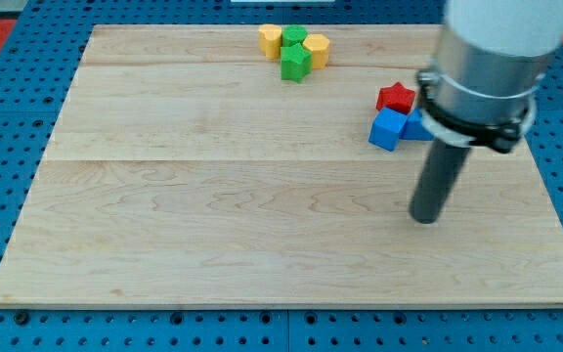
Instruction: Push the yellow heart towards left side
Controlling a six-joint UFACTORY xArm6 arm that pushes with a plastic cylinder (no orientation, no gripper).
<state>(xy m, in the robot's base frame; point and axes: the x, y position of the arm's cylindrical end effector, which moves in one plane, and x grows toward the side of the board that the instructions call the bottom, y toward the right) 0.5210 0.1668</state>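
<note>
Two yellow blocks sit in a cluster at the view's top centre: one on the left and one on the right. I cannot tell which of them is the heart. Between them are a green block and a green star-like block, touching them. My tip rests on the board at the view's right, far below and to the right of the yellow blocks and touching no block.
A red star, a blue cube and a second blue block, partly hidden by the arm, lie above my tip. The wooden board sits on a blue pegboard.
</note>
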